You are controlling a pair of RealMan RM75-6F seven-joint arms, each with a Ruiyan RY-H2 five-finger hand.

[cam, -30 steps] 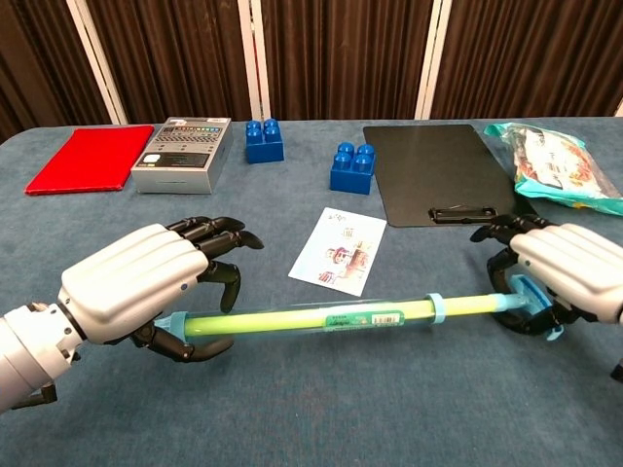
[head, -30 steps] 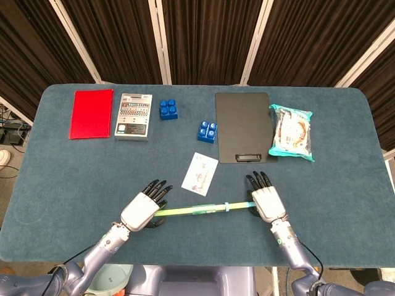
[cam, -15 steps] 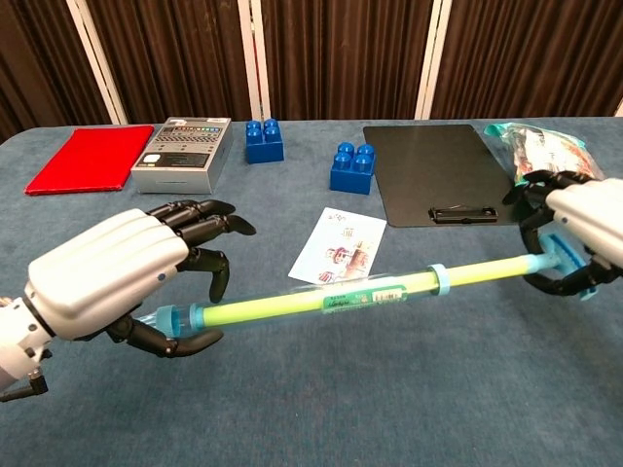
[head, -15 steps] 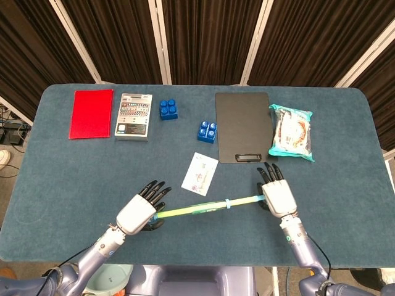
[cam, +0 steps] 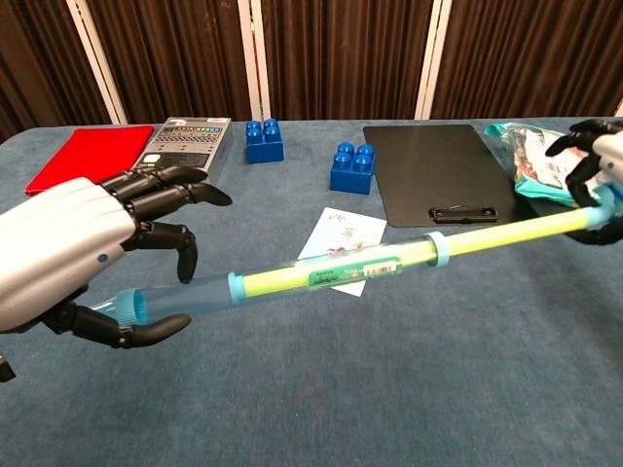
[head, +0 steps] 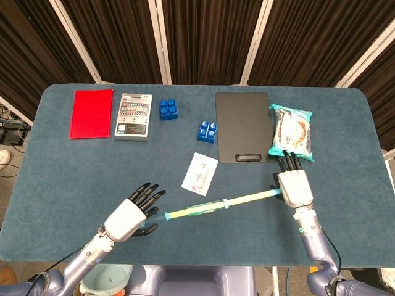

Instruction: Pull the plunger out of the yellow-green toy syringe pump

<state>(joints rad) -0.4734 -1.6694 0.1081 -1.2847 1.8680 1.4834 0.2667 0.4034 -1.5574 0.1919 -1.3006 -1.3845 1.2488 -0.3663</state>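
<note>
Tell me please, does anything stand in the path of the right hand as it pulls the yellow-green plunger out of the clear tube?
Nothing visible blocks it. The right hand holds the yellow-green plunger above bare blue table cloth; the snack bag lies just beyond, off the pull line. The left hand holds the clear tube.

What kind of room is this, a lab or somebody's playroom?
Probably a robot test setup: a blue cloth table ringed by dark curtains, with odd props like toy blocks, a clipboard and a snack bag.
</note>
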